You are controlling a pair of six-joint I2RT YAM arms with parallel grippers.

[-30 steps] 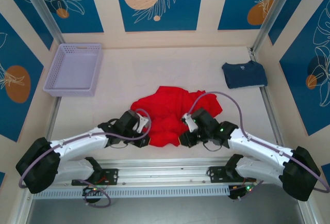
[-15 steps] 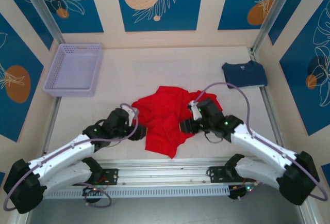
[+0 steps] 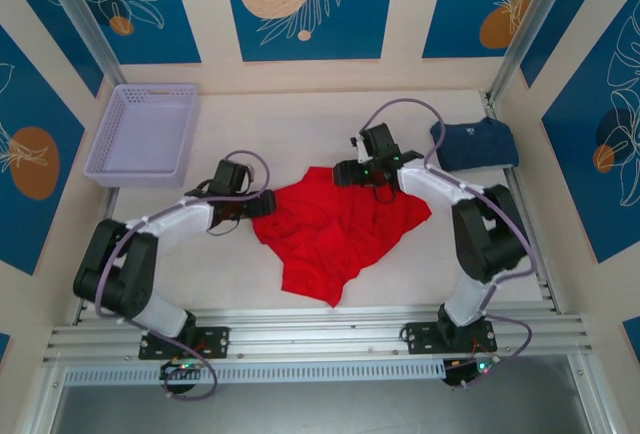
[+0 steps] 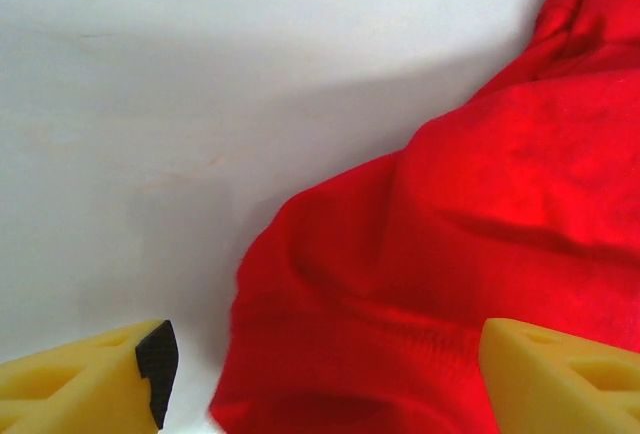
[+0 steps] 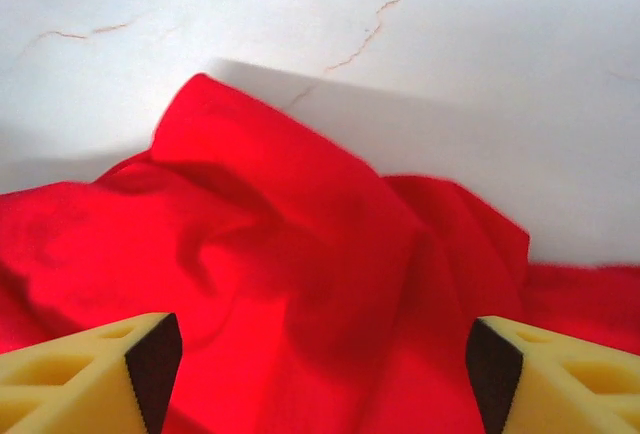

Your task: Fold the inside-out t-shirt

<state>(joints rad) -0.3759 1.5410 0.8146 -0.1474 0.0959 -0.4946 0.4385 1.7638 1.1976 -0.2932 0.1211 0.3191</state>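
Two arms stretched out over the pale table (image 3: 300,119), one to each side of the cloth.

Far left, toward the back corner: lavender basket (image 3: 143,134), well apart from everything else.

Next: left gripper (image 3: 262,204), low at the left edge of the red t-shirt (image 3: 335,229), pointing right. Fingers (image 4: 90,379) spread wide, nothing clamped between them. Red cloth on the table below and ahead of the gap, as seen in the left wrist view.

Mid-table: red t-shirt, crumpled and unfolded, roughly triangular from above, one corner toward the near edge, wrinkled all over.

Then: right gripper (image 3: 343,174), at the back edge of the t-shirt, pointing left. Fingers (image 5: 560,374) likewise wide apart, gripping nothing. Raised fold of red cloth ahead of them in the right wrist view.

Far right, toward the back: folded navy t-shirt (image 3: 475,144), flat, clear of the red one.
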